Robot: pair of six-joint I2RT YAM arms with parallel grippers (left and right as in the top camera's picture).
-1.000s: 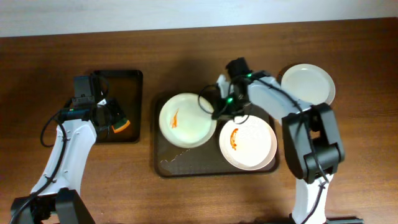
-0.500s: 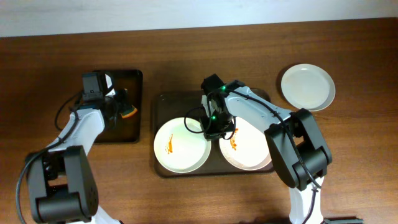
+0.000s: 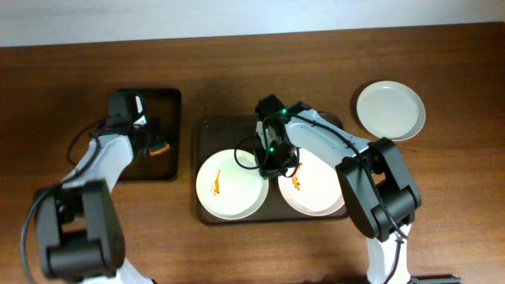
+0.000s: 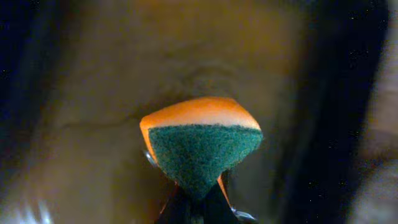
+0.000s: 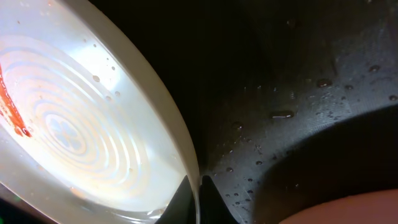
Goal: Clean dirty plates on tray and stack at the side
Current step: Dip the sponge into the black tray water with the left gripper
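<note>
One smeared plate (image 3: 233, 189) lies inside the tray (image 3: 207, 130), in its near-left part, with an orange-red streak (image 3: 215, 184) toward the plate's left edge. The right jaws are pinched shut on this plate's rim, on the side nearest the tray's middle. The right wrist view shows the thin rim caught between the tips, above the tray's wet, droplet-speckled floor. A second plate (image 3: 322, 193), also smeared, lies in the tray's right half, just beside the first. A third plate (image 3: 390, 110), with no smear showing, rests on the surface (image 3: 442, 197) outside the tray, off its far-right corner. Left of the tray sits a smaller black tray (image 3: 170, 99). Over it the left jaws are clamped on an orange sponge (image 4: 199, 149) with a green scouring face.
</note>
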